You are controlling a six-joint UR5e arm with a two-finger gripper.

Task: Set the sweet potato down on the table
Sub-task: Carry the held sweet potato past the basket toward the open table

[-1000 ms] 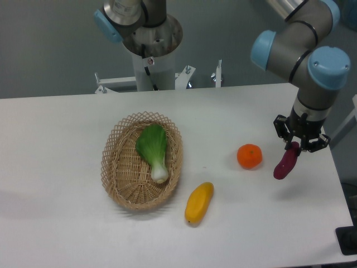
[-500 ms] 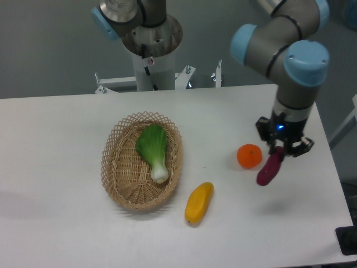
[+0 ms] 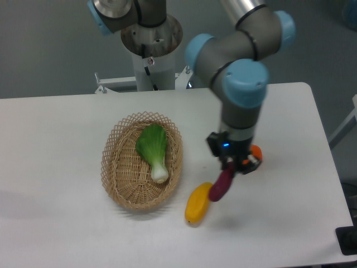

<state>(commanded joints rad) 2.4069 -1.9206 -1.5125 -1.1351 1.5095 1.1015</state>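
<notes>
My gripper (image 3: 230, 166) is shut on the upper end of the dark purple sweet potato (image 3: 221, 185). The sweet potato hangs tilted below the fingers, held above the white table (image 3: 56, 139), right beside the upper end of the yellow fruit (image 3: 198, 204). The gripper and wrist hide most of the round orange fruit (image 3: 256, 151), of which only a sliver shows at the right.
An oval wicker basket (image 3: 114, 167) at centre left holds a green leafy vegetable (image 3: 154, 148). The arm's base column (image 3: 150, 50) stands at the back edge. The table's right edge runs near x 600.
The arm has swung left, carrying the sweet potato from right of the orange fruit, past it, to just beside the yellow fruit. The orange fruit is now mostly covered by the gripper.
</notes>
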